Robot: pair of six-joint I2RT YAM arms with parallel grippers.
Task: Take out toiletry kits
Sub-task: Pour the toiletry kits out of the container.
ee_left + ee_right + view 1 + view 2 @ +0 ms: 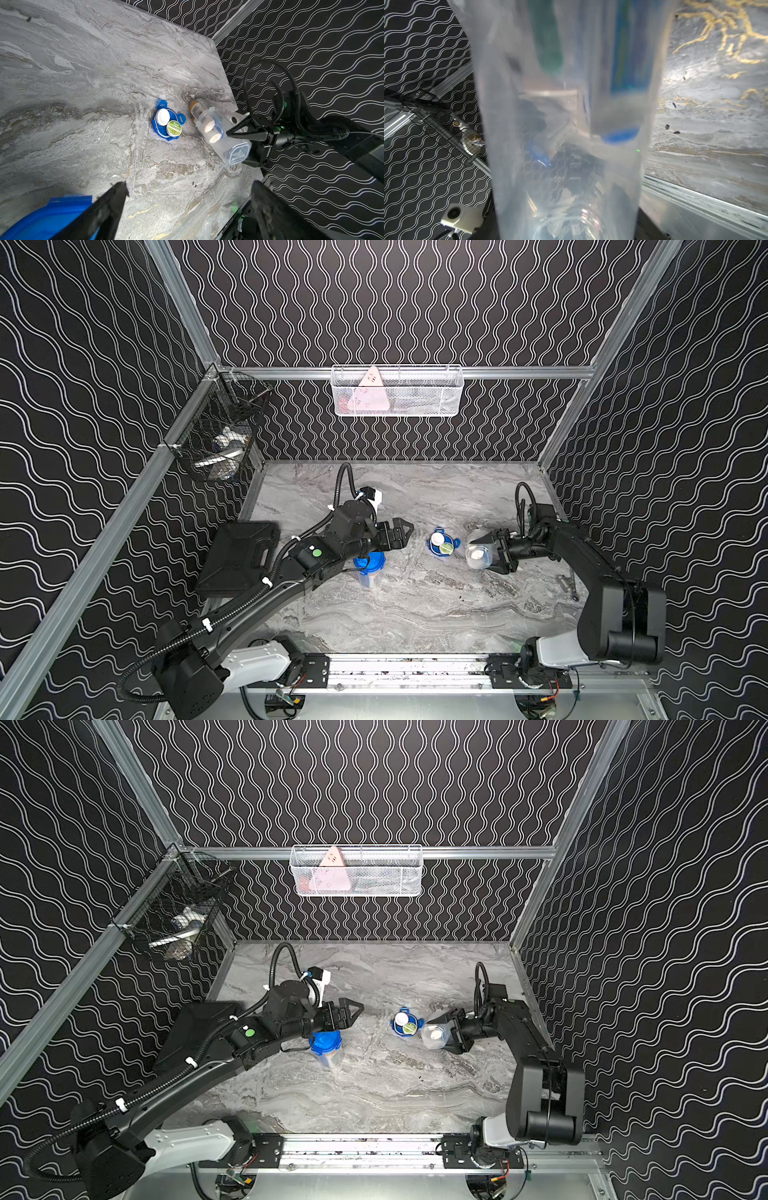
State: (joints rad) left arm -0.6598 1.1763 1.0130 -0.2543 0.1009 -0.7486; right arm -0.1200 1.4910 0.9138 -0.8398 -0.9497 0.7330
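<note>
Two cups: lidded cup (369,572) upright; tipped cup (478,552) holds bottles (208,126).

Even overhead light; both top views are sharp, walls bow at edges. Grey marble-patterned tabletop (415,614) shows mild glare, soft shadows. In right wrist view, clear plastic cup (571,124) fills frame, badly blurred. Left wrist foreground is soft.

Blue lid (444,544), grey marbled table (415,614)
</note>
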